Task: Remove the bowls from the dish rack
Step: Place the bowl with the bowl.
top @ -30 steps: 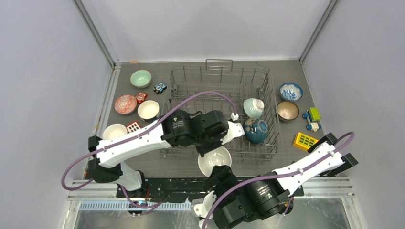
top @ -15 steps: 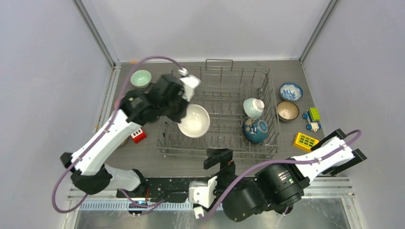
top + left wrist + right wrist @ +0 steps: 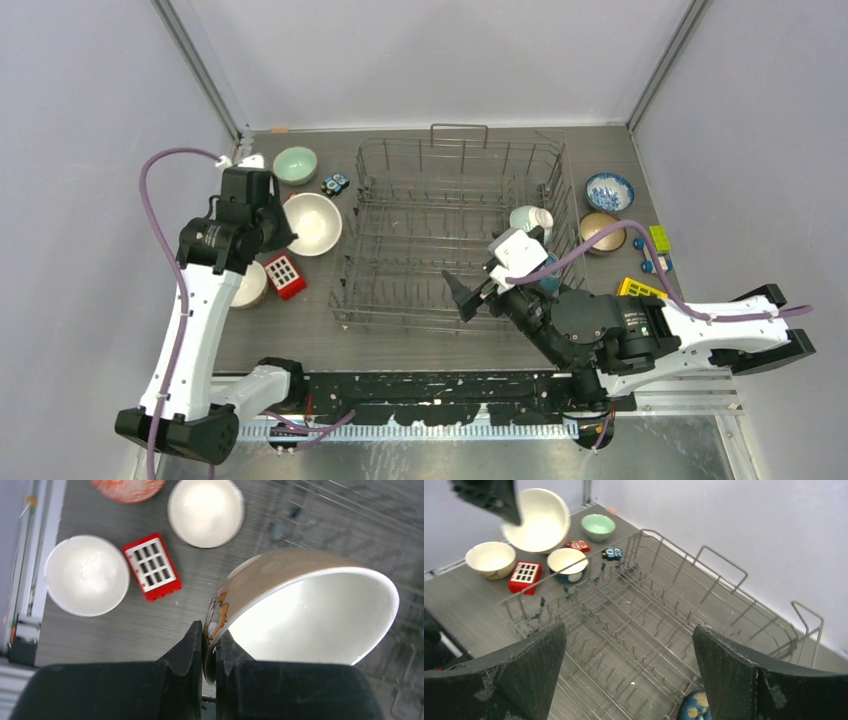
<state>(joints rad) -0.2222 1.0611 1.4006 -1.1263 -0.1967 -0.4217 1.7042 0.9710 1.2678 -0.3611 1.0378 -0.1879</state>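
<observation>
- From the top: the big grey wire dish rack [image 3: 459,128] sits in the middle of the tabletop [image 3: 300,338].
- Only two bowls are inside it, at its right end. One is a white and teal round bowl [image 3: 530,222], tipped over. The other is a dark blue round bowl [image 3: 547,268] just nearer, partly hidden by the right arm [image 3: 640,330].
- The left jaws are clamped on the rim of a tan round bowl with a white inside [image 3: 312,222]. It hangs in the air just left of the rack.
- On the left side of the tabletop are a mint green bowl [image 3: 295,165], far back, and a cream bowl [image 3: 252,288]. The cream bowl is beside a small red block with white squares [image 3: 284,275].
- On the right side are a blue and white patterned bowl [image 3: 608,191] and a brown bowl [image 3: 600,231].
- The right jaws are wide apart and hold nothing. They hang over the near edge of the rack.
- From the left wrist: the jaws pinch the tan bowl's wall, one inside and one outside. Down below are a pink-red bowl [image 3: 127,484] and a white bowl [image 3: 206,511], with the cream bowl and the red block nearby.
- From the right wrist: both black jaws stand far apart with nothing between them. Most of the rack's rows are bare, and the dark blue bowl peeks in at the bottom.
- I think most of the job is done. The tan bowl needs putting down, and then two bowls are left to lift out.
</observation>
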